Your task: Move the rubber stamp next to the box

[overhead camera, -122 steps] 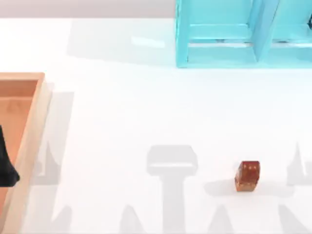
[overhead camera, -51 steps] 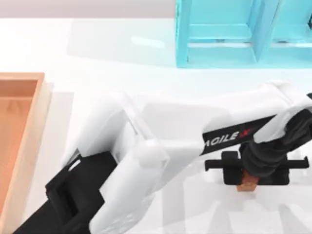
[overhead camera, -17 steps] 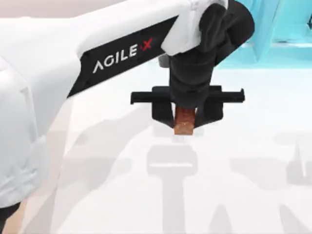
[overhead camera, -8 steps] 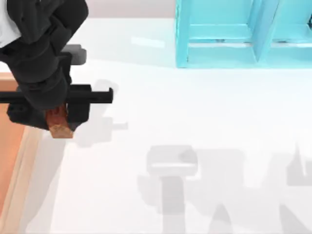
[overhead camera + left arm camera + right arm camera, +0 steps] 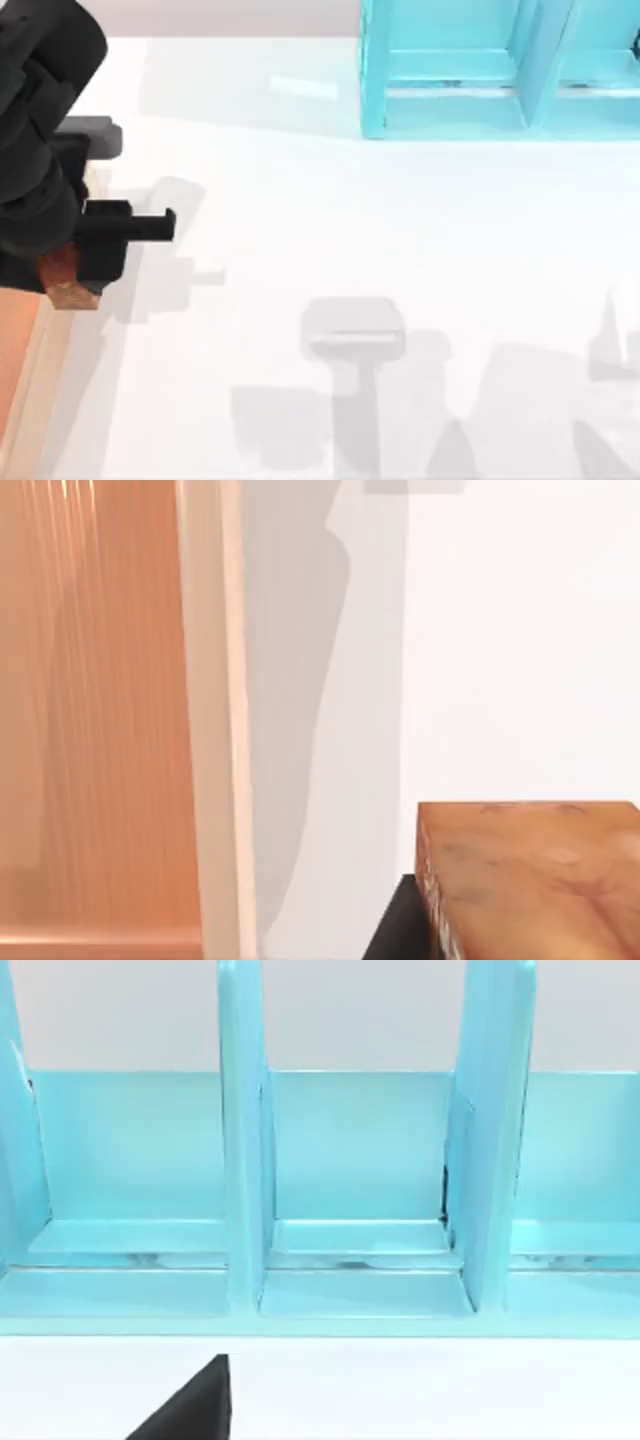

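My left gripper (image 5: pixel 70 288) is at the table's far left, shut on the rubber stamp (image 5: pixel 66 280), a small glossy reddish-brown block held off the surface. In the top view the stamp overlaps the light tan right rim of the box (image 5: pixel 48 350). In the left wrist view the stamp (image 5: pixel 530 880) hangs over white table just outside the box's rim (image 5: pixel 215 730), with the orange-brown inside on the rim's other side. A black finger (image 5: pixel 395 935) shows beside the stamp. My right arm is parked, and its wrist view faces the shelf.
A cyan blue shelf-like frame (image 5: pixel 500 70) stands at the back right, and its compartments (image 5: pixel 355 1180) show close up in the right wrist view. White table stretches from the box to the right edge, crossed by grey shadows.
My left gripper has carried the stamp further left and slightly toward the front, from beside the box's rim to over it. Earlier it lifted the stamp from the front right.
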